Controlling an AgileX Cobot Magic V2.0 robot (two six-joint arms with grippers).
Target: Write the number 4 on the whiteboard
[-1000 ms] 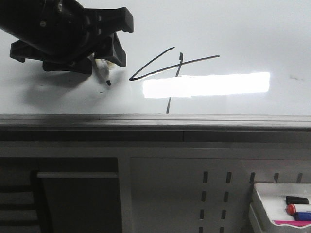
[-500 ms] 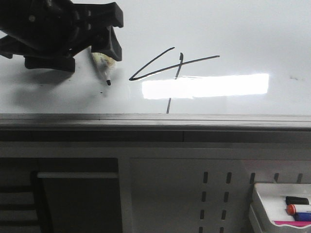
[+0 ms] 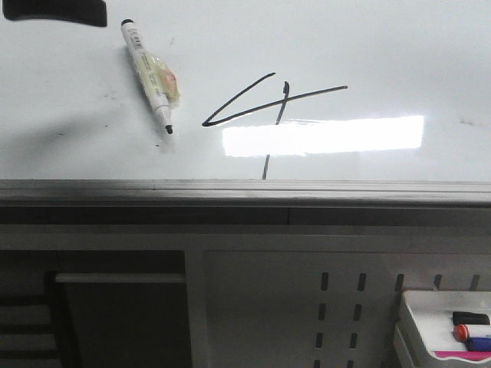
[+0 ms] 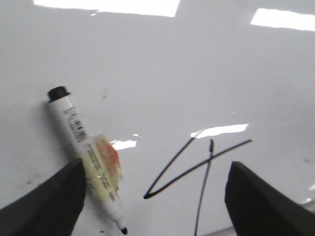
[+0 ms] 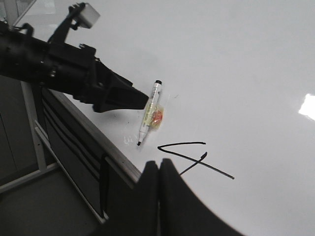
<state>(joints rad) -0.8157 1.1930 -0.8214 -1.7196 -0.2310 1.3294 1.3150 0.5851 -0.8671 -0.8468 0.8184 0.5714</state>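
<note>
The number 4 (image 3: 272, 115) stands drawn in thin black lines on the whiteboard (image 3: 399, 54), its slanted open top, long crossbar and stem all in place, so the writing looks finished. The marker (image 3: 149, 77) lies flat on the board just to the left of the figure, uncapped tip pointing toward the board's near edge rail (image 3: 245, 188), with a yellowish, orange-spotted wrap around its middle; laid on its side like this, no part of it touches the drawn lines. The left gripper (image 4: 152, 196) hovers above it with its jaws wide apart and nothing between them: one finger sits near the marker's barrel and the other on the far side of the 4, which suggests the pen is released and no longer needed. The right gripper (image 5: 158, 169) hangs over the near edge of the board with its jaws pressed together and empty, apparently kept clear of the work. Below the board, a white tray (image 3: 445, 330) holds spare markers.
</note>
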